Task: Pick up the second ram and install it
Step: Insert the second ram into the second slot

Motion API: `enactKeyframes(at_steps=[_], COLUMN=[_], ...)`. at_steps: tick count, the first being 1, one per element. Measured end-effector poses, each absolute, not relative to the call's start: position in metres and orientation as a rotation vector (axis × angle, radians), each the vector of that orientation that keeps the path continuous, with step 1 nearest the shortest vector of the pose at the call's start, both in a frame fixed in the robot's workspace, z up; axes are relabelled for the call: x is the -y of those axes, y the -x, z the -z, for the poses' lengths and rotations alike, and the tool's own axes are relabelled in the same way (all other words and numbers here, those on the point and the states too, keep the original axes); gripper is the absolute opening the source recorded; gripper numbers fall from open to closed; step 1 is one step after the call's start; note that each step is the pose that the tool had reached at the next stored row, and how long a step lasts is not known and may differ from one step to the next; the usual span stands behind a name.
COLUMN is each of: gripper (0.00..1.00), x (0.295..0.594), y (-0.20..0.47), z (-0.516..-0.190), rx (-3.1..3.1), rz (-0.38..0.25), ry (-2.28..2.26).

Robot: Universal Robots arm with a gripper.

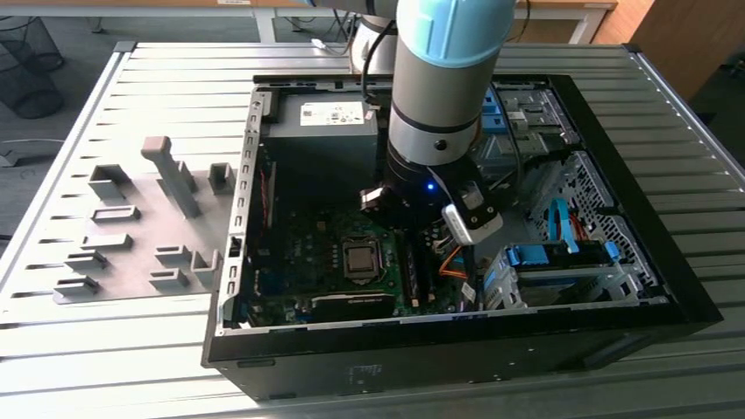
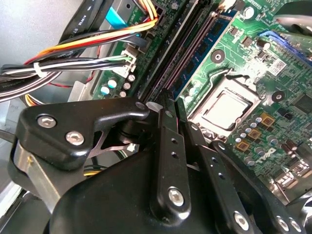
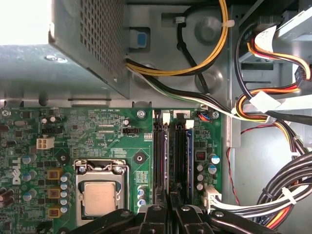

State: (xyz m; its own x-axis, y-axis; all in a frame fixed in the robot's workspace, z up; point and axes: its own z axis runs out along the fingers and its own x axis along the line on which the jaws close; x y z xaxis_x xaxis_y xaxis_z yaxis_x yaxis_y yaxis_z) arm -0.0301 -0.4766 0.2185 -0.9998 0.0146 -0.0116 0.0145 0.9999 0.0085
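With the gripper (image 2: 168,109) fingers together over the seated second ram (image 2: 202,48), you're pressing it home; next, I judge, needs even downward force.

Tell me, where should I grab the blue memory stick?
Pinch the long, thin blue memory stick by its top edge, across its flat faces, coming straight down from above. It stands on edge in a black slot, so only that edge is free.
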Motion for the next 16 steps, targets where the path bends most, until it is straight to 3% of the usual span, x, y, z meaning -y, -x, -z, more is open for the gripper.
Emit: enactKeyframes(at_steps=[16], gripper=[0.14], x=[0.4743], y=[0.0301], z=[-0.2133], rx=[-3.131], rz=[-0.013], ry=[-0.023])
